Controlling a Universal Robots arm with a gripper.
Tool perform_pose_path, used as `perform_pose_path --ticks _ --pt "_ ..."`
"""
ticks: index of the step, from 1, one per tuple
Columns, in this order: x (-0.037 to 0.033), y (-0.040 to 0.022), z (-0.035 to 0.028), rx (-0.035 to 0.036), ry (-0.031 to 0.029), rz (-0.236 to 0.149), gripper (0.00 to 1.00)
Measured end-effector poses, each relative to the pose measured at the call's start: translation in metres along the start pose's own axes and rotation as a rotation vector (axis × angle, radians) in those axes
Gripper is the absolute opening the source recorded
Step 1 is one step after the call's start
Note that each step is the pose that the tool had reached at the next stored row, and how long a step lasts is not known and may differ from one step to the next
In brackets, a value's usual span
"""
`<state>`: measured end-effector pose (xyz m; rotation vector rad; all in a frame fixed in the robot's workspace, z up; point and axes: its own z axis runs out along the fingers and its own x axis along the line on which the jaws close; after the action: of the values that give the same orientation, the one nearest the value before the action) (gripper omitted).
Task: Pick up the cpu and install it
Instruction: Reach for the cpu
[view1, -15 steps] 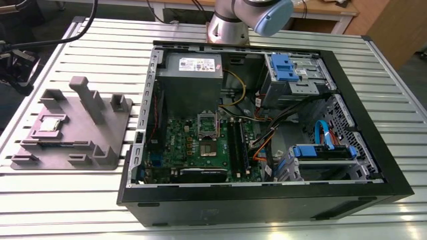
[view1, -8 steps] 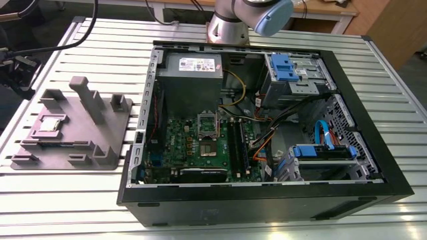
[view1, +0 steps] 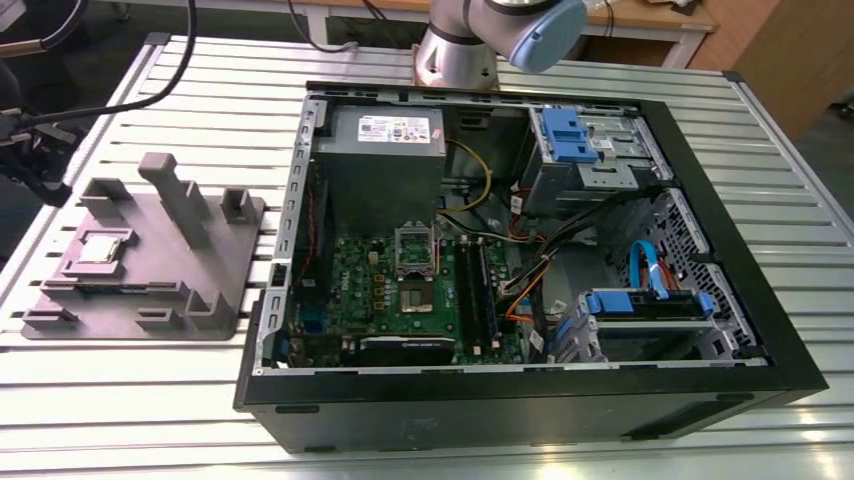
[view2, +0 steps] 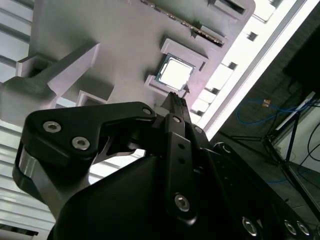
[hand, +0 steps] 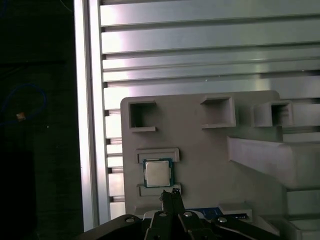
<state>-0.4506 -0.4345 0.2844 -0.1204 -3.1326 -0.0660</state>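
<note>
gripper (hand: 170, 192) is closest to the lens in both wrist views: black linkage, fingers drawn in to one narrow tip, look pressed together with nothing between them

table (view1: 134, 400): slotted aluminium, carries everything

pc case (view1: 534, 400): open side up, towards the exterior view's right. Green motherboard (view1: 387, 270) lies flat inside, socket frame (view1: 415, 248) is tipped up, open socket (view1: 416, 297) just beside it

fixture plate (view1: 227, 265): grey moulded, on the exterior view's left, just beside the case

cpu (hand: 158, 173): lies flat in its shallow pocket on the plate, metal top up, not picked yet

key relation: in the first wrist view the cpu sits just ahead of the fingertips, roughly along the line the fingers point and a touch off to one side. Plate surface shows between tip and chip, so they're apart, not touching. Second wrist view agrees, with the tip aimed at the chip's near edge. The tip is well above the plate

chip is square, so no long axis to line up, and its edges run parallel to the pocket walls

my read: approach phase, grasp not made; the socket is well apart from the cpu, on the far side of the case wall
</note>
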Motion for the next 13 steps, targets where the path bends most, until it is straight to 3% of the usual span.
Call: perform_pose_path --ticks 4,13 --pt "0.0001 -0.0007 0.0037 0.0 0.0 0.0 0.11" --pt "0.0002 -0.0007 0.0039 0.0 0.0 0.0 0.11"
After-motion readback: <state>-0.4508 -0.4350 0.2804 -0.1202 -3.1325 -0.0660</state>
